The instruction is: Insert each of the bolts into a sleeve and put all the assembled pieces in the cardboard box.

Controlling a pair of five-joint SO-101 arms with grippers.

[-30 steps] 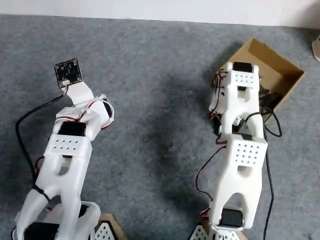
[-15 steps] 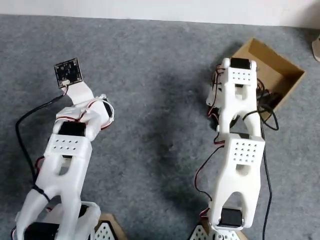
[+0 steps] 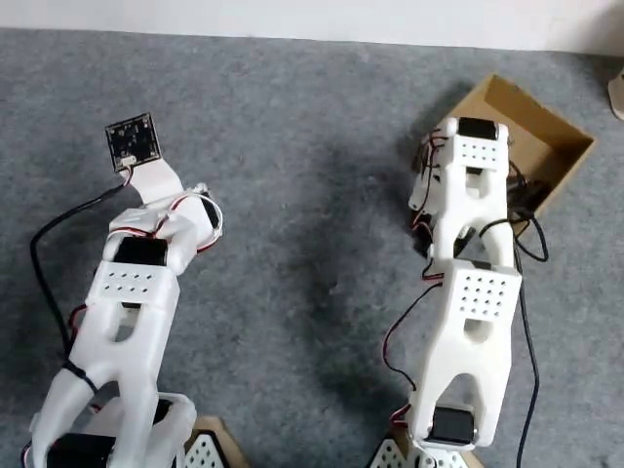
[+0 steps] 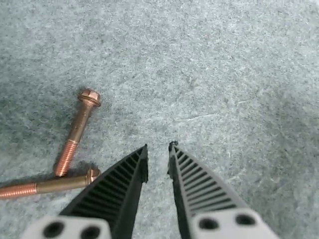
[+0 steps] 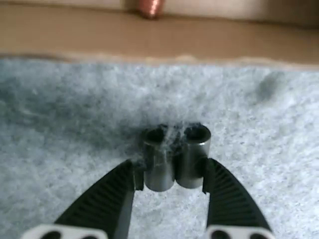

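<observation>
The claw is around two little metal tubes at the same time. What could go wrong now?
The right gripper is still part open around both sleeves, which stand side by side. Lifted together, one might slip out and roll away, or both could land in the cardboard box without bolts. By the left gripper, the two bolts lie close together, so grabbing one could knock the other.

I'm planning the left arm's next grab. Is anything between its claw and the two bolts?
Nothing visible does. The left claw hangs over bare carpet. One bolt lies in the open beside it, angled away, and a second bolt lies crosswise nearer the claw's base.
</observation>
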